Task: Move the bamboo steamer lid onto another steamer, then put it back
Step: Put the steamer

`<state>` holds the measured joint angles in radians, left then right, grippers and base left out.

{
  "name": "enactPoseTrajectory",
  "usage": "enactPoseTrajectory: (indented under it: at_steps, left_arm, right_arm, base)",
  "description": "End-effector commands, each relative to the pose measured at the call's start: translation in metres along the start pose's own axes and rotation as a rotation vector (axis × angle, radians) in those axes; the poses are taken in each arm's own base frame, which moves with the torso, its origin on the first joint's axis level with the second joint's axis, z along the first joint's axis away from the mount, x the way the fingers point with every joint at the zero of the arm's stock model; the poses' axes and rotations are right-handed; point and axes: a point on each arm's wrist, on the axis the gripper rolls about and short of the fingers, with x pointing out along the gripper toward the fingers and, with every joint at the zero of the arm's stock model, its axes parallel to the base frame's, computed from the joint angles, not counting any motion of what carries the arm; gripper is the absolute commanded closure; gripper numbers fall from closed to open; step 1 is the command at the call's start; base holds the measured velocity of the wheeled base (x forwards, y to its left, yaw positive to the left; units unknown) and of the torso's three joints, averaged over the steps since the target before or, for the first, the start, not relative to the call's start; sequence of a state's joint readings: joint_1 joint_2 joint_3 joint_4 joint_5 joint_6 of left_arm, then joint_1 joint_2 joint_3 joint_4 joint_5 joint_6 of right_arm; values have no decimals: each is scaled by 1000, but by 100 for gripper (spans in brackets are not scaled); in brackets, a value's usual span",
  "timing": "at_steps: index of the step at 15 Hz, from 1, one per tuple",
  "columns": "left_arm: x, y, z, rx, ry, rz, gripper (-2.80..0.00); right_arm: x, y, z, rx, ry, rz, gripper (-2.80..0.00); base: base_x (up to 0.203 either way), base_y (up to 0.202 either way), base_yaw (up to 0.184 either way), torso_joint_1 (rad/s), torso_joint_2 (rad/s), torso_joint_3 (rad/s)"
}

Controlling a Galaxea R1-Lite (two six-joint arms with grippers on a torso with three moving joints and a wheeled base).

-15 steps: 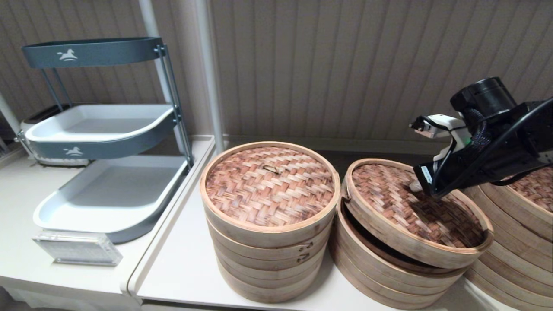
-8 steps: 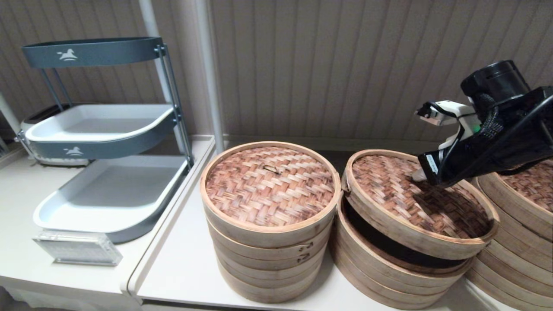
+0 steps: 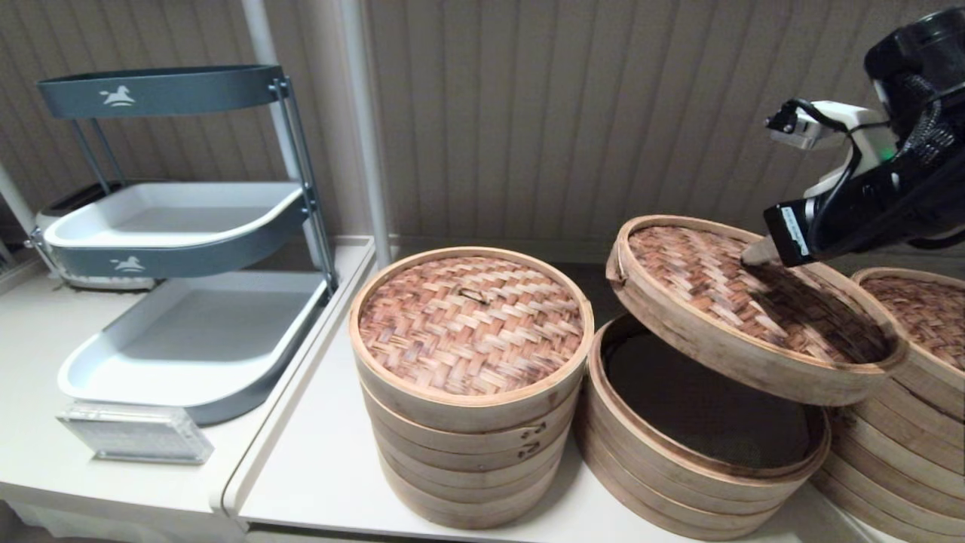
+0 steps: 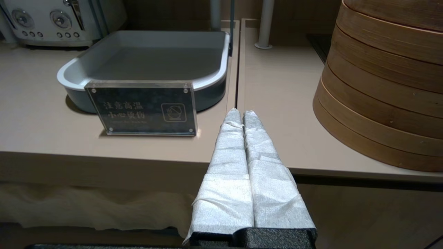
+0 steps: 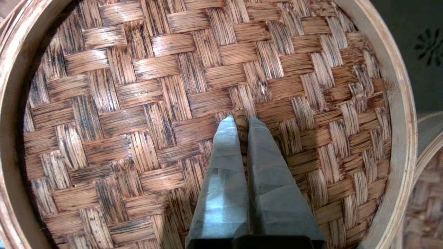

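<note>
Now right gripper (image 5: 241, 121) fingers pinching bamboo steamer lid (image 3: 746, 309) handle; lid tilted above steamer (image 3: 701, 460).

The right end effector (image 3: 756, 253) holds the bamboo steamer lid (image 3: 746, 309) tilted above the open steamer (image 3: 701, 460).

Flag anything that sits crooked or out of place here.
The bamboo steamer lid hangs tilted in the air, its left edge higher, pinched at its loop handle by the right gripper, leaving the low steamer below uncovered. The left gripper is parked, shut.
</note>
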<state>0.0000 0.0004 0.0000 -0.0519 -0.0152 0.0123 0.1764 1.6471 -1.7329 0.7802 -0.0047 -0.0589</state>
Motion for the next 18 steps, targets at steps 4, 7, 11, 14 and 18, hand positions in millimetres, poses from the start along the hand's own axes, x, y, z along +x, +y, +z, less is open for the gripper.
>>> enactPoseTrajectory:
  at_steps: [4,7,11,14,18]
  left_arm:
    - [2,0,-8,0,27,0,0]
    - [2,0,-8,0,27,0,0]
    - [2,0,-8,0,27,0,0]
    - [2,0,-8,0,27,0,0]
    - [2,0,-8,0,27,0,0]
  right_arm:
    - [-12,9,18,-24,-36,24,0]
    - [-9,22,22,-59,-33,0,0]
    - [-3,51,28,-120,-79,18,0]
    - [-4,64,29,-169,-96,38,0]
    - [-4,81,31,-230,-135,63,0]
  base:
    - [0,0,0,0,0,0]
    - [0,0,0,0,0,0]
    - [0,0,0,0,0,0]
    - [0,0,0,0,0,0]
    - [0,0,0,0,0,0]
